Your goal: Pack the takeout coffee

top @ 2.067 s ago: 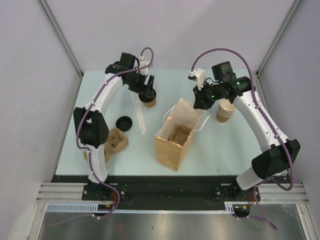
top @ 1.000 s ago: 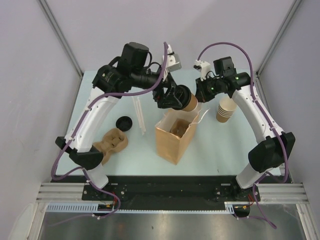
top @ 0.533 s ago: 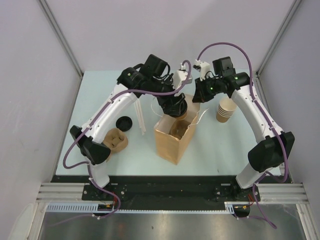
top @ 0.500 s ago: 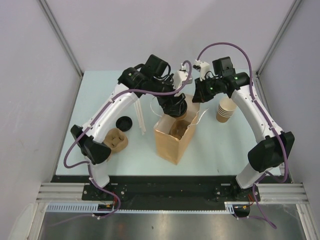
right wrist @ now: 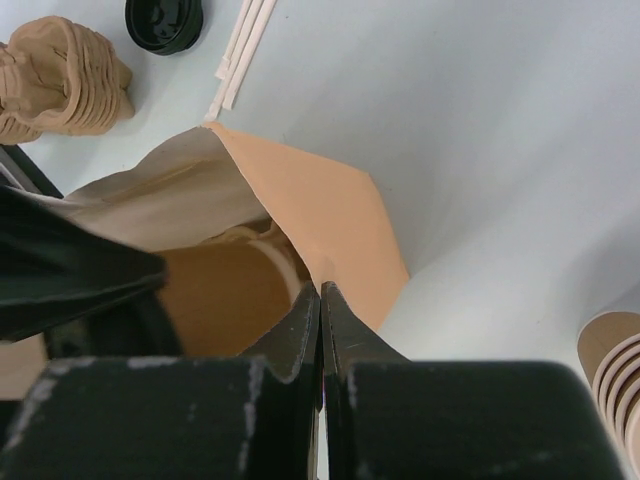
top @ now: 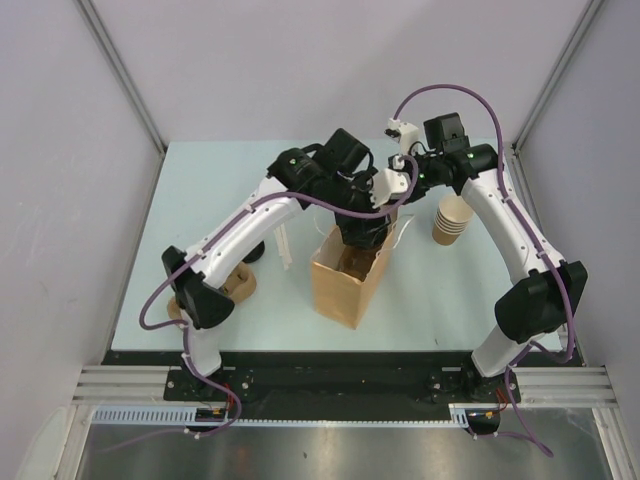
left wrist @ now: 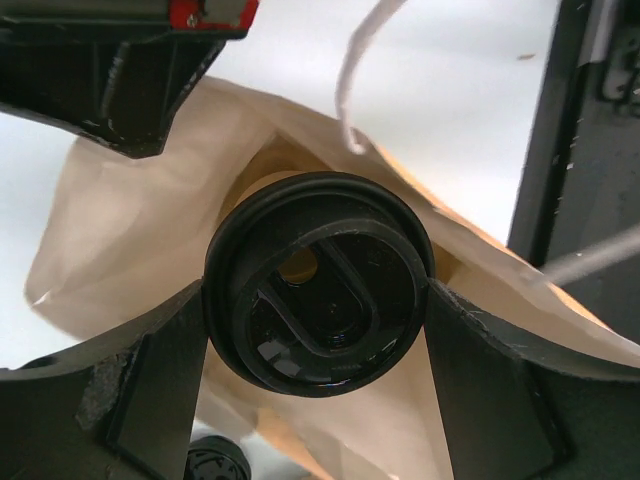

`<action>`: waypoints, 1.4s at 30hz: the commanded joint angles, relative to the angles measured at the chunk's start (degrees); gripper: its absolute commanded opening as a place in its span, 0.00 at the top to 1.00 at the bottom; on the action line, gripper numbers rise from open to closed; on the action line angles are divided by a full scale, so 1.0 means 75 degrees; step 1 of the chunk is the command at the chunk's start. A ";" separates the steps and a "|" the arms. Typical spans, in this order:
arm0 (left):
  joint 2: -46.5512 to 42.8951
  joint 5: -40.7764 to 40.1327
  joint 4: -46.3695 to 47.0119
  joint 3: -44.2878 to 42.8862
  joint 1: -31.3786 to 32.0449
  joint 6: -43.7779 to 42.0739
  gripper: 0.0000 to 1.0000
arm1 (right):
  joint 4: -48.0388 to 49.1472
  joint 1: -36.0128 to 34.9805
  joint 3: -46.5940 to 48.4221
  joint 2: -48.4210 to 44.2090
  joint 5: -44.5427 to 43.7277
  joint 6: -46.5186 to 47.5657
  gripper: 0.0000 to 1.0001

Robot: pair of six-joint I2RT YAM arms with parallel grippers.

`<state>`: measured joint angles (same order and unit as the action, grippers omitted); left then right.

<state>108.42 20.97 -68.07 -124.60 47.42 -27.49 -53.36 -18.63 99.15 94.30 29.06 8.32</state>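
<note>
The takeout coffee, a tan cup under a round black lid, hangs in the mouth of the brown paper bag. My left gripper is shut on it, one finger on each side of the lid. From above, the left gripper sits right over the bag's open top and hides the cup. My right gripper is shut on the bag's far rim, pinching the paper and holding the mouth open. The cup's tan side shows inside the bag in the right wrist view.
A stack of lidless paper cups stands right of the bag. A pulp cup carrier lies at the left, with a loose black lid and white sticks near it. The bag's white handle loops beside the cup.
My left arm has swung right with the coffee, from beside the bag's far rim to over its opening, and lowered it into the mouth. The right gripper has kept its pinch on the rim.
</note>
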 commanded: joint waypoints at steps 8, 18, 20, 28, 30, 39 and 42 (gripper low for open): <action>0.0239 -0.0663 0.0076 0.0545 -0.0029 -0.0167 0.71 | 0.0002 0.0012 0.0303 0.0165 0.0262 -0.0054 1.00; -0.0381 -0.0124 0.0287 0.1577 -0.0510 -0.0214 0.71 | -0.1050 0.0386 0.0327 -0.0116 0.1093 -0.0019 1.00; -0.0499 -0.0148 0.0416 0.1764 -0.0510 -0.0413 0.71 | -0.1239 0.0410 0.0198 -0.0279 0.1480 0.0016 1.00; -0.1167 0.0063 0.0838 0.2726 -0.0639 -0.0765 0.71 | -0.2458 0.0363 -0.0318 -0.0784 0.2661 0.0578 0.89; -0.1226 0.0214 0.0873 0.2877 -0.0651 -0.0858 0.71 | -0.2728 0.0305 -0.0272 -0.0820 0.2828 0.0777 0.77; -0.1495 0.0684 0.0826 0.3241 -0.0721 -0.1444 0.71 | -0.2343 0.0621 0.1801 0.0152 0.1951 0.1082 0.44; -0.1565 0.0708 0.0885 0.3335 -0.0721 -0.1550 0.72 | -0.1968 0.0540 0.2119 0.0445 0.1833 0.1410 0.36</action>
<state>100.53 23.40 -63.05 -100.38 42.39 -35.94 -71.72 -14.35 110.61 95.46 45.10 15.59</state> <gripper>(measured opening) 0.828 0.603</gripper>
